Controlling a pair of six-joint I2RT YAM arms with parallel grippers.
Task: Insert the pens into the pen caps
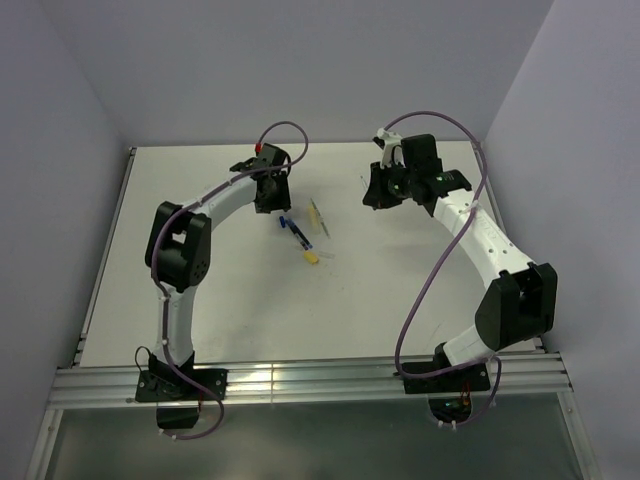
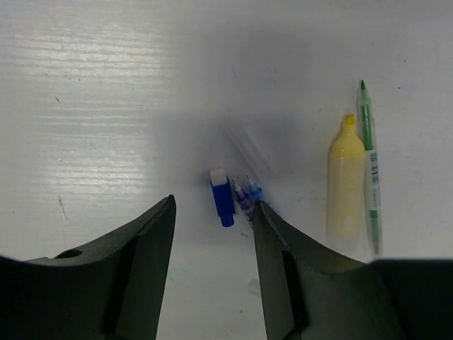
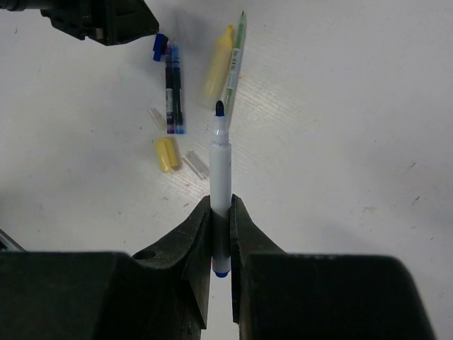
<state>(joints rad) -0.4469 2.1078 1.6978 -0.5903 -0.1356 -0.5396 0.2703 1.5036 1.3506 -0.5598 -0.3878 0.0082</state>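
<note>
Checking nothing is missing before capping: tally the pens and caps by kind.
Pens: 5, namely the blue-tipped pen in the right gripper, yellow pen, green pen, two dark pens
Caps: 5, namely the blue cap, yellow cap, three clear caps
Total: 10

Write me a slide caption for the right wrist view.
Right gripper clamps an uncapped white pen, tip forward, yellow cap lying beyond on the table.

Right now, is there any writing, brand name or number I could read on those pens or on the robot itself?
Nothing can be read in any view.
Green pen: a white band with small dark print, too blurred to read.
Dark pen: no print that can be made out.
White pen in the right gripper: bare barrel, no marks visible.
</note>
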